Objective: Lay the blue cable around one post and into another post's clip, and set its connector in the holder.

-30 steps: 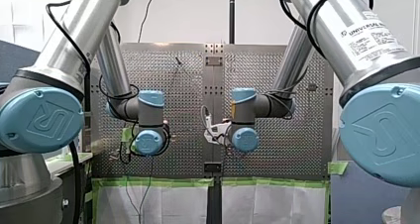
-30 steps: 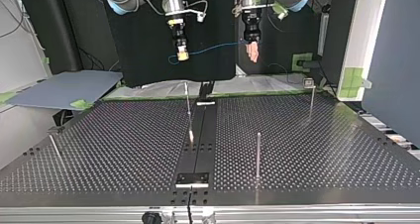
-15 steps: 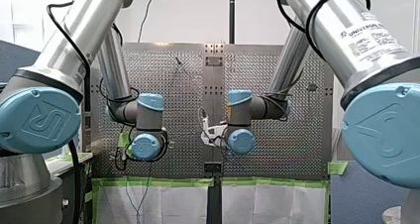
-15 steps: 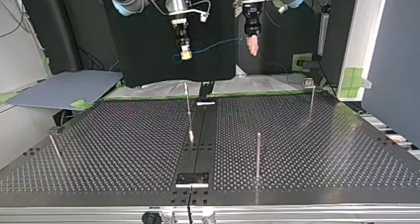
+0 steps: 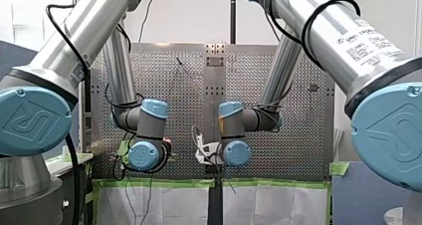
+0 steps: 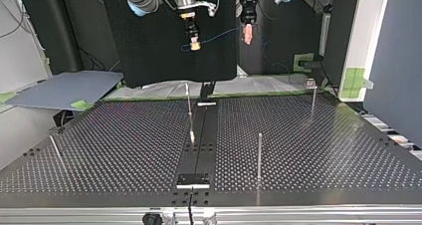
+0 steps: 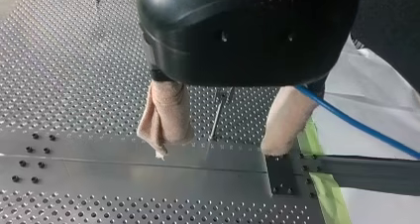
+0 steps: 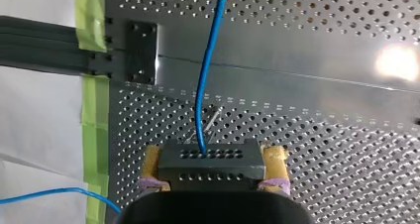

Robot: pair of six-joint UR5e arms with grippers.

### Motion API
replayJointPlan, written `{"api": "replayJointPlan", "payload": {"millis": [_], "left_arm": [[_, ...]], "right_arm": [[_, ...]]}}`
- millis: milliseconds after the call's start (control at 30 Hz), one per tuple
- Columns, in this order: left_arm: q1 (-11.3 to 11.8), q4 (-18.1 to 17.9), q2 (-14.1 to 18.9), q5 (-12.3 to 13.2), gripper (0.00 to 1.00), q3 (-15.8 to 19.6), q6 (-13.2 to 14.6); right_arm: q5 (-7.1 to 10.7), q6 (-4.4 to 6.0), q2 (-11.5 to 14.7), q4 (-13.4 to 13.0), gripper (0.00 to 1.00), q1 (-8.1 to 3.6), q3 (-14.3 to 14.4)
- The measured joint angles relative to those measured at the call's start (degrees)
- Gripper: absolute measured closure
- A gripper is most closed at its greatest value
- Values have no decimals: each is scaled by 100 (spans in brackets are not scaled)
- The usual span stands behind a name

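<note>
Right wrist view: my right pincer (image 8: 213, 170) clamps the black connector (image 8: 210, 158) between yellow pads (image 8: 151, 167). The blue cable (image 8: 208, 75) leads ahead over the worktop (image 8: 322, 110) to my left pincer (image 7: 218, 144), whose fingers stand apart. Keep slack while lowering toward a post (image 6: 259, 155).

The white label (image 5: 367, 40) on my right arm's silver tube (image 5: 318, 16) carries a printed brand line, of which only parts of "UNIVERSAL" can be made out. The smaller lines under it are too small to read. The big blue joint caps, left (image 5: 31, 119) and right (image 5: 393, 135), bear an embossed logo mark.
</note>
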State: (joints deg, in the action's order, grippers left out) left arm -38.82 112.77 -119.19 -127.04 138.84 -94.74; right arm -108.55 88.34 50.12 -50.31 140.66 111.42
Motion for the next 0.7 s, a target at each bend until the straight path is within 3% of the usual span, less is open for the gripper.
{"api": "replayJointPlan", "payload": {"millis": [200,400,533,700], "left_arm": [[-14,10,7,8,0,-9,-6],[-94,236,232,234,0,-234,-106],[-59,460,457,459,0,-389,-271],[3,774,769,622,0,-515,-518]], "right_arm": [[-4,-2,-3,31,84,4,-4],[-196,-115,190,224,84,36,-167],[-363,30,412,447,84,26,-217],[-327,220,653,688,84,-30,-228]]}}
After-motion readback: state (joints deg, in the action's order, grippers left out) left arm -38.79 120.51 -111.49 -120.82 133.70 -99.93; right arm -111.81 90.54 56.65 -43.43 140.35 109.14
